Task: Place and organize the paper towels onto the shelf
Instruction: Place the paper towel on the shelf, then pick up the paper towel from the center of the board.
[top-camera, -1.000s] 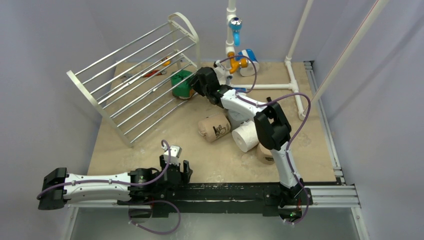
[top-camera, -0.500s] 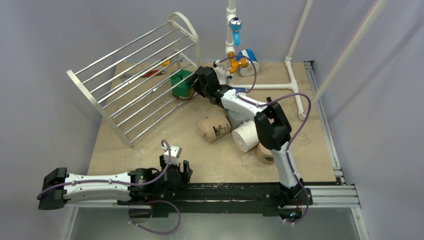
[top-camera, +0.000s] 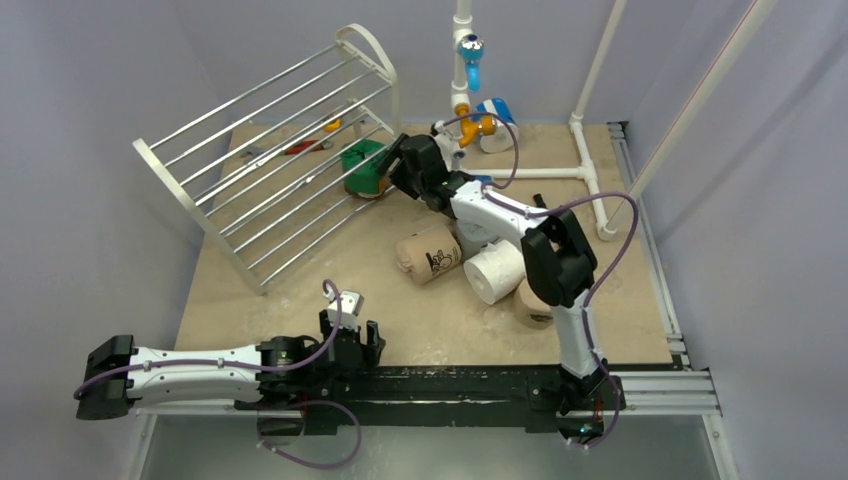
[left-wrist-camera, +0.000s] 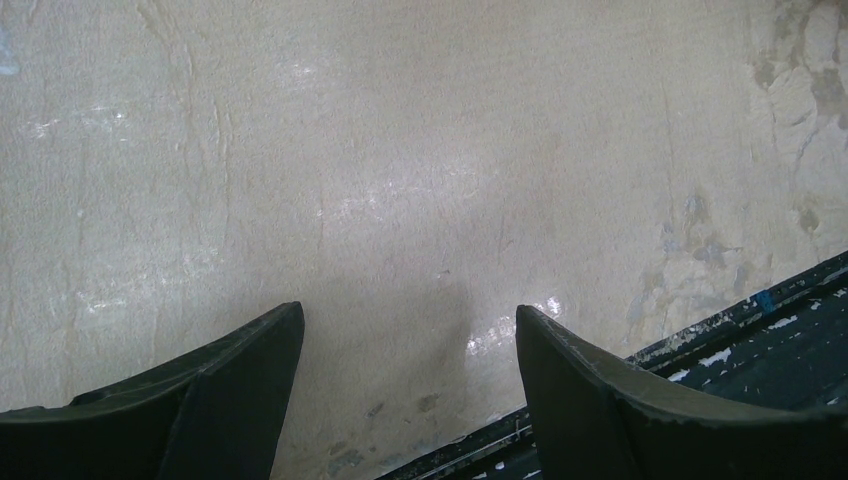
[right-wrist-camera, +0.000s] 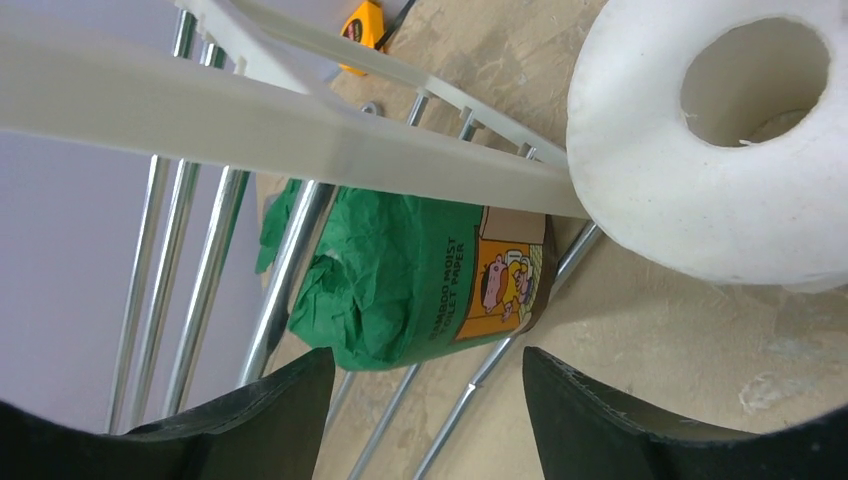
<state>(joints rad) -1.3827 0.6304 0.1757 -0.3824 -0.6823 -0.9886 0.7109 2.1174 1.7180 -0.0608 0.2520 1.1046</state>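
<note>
Your right hand (right-wrist-camera: 420, 368), spread, hovers beside the green roll (right-wrist-camera: 400, 270) at the shelf (right-wrist-camera: 200, 118); left hand (left-wrist-camera: 408, 314) spread, empty.

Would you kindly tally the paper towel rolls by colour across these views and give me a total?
Green roll: 1
Blue-and-white roll: 1
Tan rolls: 2
White rolls: 2
Greyish roll, mostly hidden, so uncertain: 1
Total: 7
</note>
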